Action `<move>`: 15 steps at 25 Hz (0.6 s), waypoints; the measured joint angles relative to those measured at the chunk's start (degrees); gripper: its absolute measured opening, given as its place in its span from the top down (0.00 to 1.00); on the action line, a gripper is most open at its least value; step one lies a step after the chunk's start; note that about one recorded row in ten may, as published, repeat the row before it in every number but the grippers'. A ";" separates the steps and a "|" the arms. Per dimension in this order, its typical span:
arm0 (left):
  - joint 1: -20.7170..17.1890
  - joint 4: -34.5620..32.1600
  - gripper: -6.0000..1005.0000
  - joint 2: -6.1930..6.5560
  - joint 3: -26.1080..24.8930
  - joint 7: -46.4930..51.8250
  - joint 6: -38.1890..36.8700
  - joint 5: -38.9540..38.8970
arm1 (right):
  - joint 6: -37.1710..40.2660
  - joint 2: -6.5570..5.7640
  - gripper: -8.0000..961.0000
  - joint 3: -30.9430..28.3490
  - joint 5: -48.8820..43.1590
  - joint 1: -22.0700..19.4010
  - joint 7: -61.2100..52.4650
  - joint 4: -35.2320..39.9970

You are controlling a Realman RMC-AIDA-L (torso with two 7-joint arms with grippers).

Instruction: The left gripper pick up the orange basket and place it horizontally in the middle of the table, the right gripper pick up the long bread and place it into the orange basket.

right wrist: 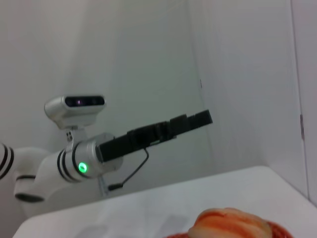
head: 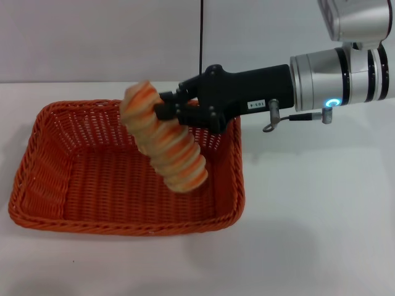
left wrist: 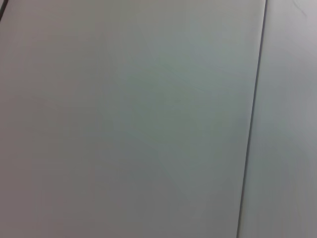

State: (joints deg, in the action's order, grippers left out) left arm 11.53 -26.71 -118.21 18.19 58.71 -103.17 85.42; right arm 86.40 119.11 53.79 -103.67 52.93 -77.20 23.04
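The orange basket [head: 123, 227] lies flat on the white table [head: 308, 234], left of centre in the head view. Above its inside hangs the long bread [head: 168, 147], tilted steeply with its striped face showing. My right gripper [head: 163, 106] reaches in from the right and is shut on the loaf's upper end. The top of the bread [right wrist: 230, 224] also shows in the right wrist view. My left gripper [right wrist: 205, 118] appears only in that view, raised in the air far from the table. The left wrist view shows only a plain wall.
A thin dark seam runs down the wall behind the basket. White tabletop stretches to the right of the basket and in front of it.
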 joint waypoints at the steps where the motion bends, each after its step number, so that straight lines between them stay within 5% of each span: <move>1: -0.11 0.00 0.18 0.00 0.00 0.00 -0.07 0.00 | -0.23 0.01 0.88 0.30 0.88 -0.21 0.33 -0.07; 4: -0.41 0.00 0.18 0.00 0.00 0.00 -0.19 0.00 | -0.62 0.06 0.88 0.66 1.91 -0.63 1.27 -0.18; 15: -0.81 0.09 0.18 0.00 -0.15 -0.91 -0.25 0.01 | 1.70 0.07 0.43 0.55 2.98 -4.15 0.86 5.72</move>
State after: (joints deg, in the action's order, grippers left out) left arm 10.73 -26.62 -118.21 18.04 57.80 -103.42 85.43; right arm 88.09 119.18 54.34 -100.69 48.78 -76.34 28.76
